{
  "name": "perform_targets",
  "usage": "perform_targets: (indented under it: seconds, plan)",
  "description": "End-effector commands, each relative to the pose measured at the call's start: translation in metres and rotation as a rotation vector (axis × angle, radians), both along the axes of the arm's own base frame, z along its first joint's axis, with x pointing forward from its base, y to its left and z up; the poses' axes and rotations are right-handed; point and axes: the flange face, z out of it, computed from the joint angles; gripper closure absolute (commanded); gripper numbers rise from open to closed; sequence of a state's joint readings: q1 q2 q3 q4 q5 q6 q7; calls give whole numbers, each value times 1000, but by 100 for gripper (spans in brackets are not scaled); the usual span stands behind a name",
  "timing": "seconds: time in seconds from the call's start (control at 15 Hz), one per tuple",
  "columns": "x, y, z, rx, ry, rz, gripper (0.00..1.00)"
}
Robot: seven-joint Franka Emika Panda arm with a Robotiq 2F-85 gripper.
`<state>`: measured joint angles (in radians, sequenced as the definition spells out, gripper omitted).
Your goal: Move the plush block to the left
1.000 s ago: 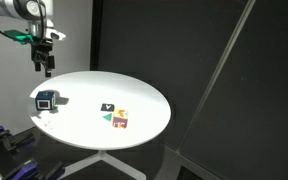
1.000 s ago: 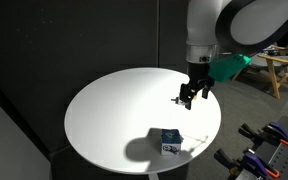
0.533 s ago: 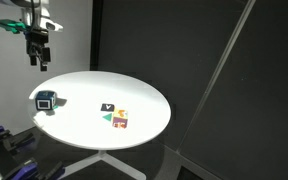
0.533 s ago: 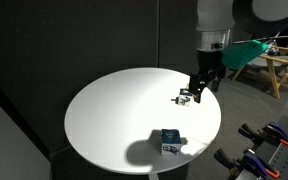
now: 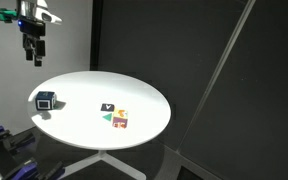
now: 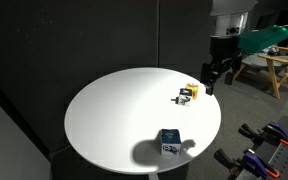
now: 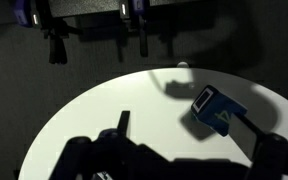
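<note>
The plush block (image 5: 46,99), blue with a white face bearing a dark square, sits alone near the edge of the round white table (image 5: 134,95). It also shows in the other exterior view (image 6: 170,141) and in the wrist view (image 7: 217,110). My gripper (image 5: 32,52) hangs high above the table edge, well above the block, open and empty. In an exterior view the gripper (image 6: 216,78) is beyond the table rim. In the wrist view its dark fingers (image 7: 122,124) frame the bottom, with the block between and far below them.
A red-yellow-green block (image 5: 120,119) and a flat black tile with a white mark (image 5: 107,106) lie near the table's middle, and show as a small cluster (image 6: 187,95) near the rim. Black panels surround the table. Clamps (image 6: 259,155) and wooden furniture (image 6: 274,68) stand beside it.
My gripper has risen and drawn away from the table, open throughout. The plush block and the other pieces have not moved.
</note>
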<state>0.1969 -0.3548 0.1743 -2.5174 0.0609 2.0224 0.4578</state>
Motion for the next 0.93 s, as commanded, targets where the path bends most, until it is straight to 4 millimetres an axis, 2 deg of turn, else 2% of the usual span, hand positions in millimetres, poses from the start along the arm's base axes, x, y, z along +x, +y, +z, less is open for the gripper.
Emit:
perform_targets:
  seconds: [0.0,0.87]
  plan:
    - [-17,-12,18,4,9,-61,0]
    - [-47,-30,59,60,-89,-85,0]
